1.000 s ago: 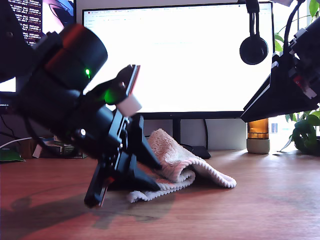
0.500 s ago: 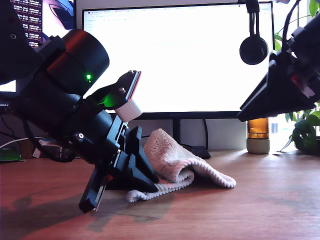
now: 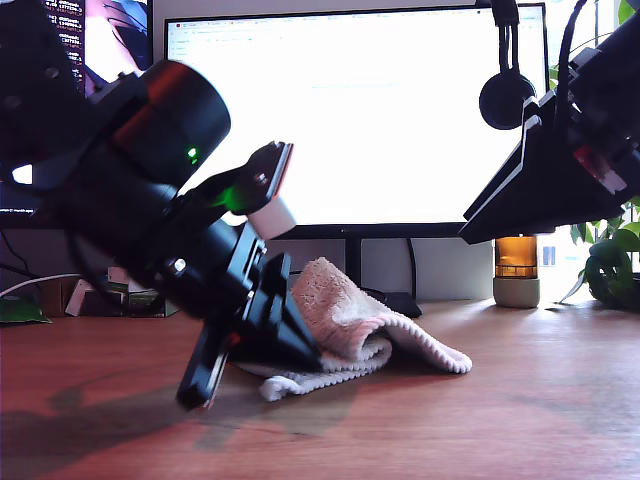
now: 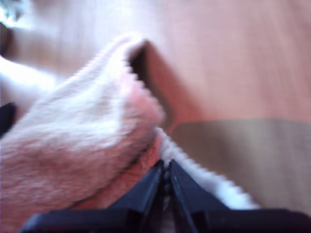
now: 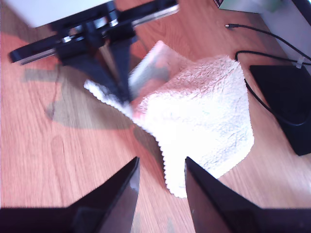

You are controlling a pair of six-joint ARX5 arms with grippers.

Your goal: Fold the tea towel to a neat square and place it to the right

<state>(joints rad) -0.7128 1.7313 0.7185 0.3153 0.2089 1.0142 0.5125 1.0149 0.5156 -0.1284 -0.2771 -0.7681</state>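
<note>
wooden desk (image 3: 520, 400) before a bright monitor (image 3: 400, 120). towel (image 3: 350, 325) heaped mid-desk, partly folded over itself. first gripper (image 4: 166, 174) low at the exterior view's left, jaws pinched tight on the towel's corded edge. second gripper (image 5: 160, 189) raised above at that view's right, jaws parted, holding nothing.

Bare desk (image 3: 520, 400) was left free in front of the tea towel (image 3: 350, 320) and toward the exterior view's right. Behind the towel, passage was blocked by the monitor stand (image 3: 352, 262), cables (image 5: 262, 33) and a black pad (image 5: 286, 102). An amber bottle (image 3: 517, 270) and plant (image 3: 612, 265) were set at the exterior view's far right.
</note>
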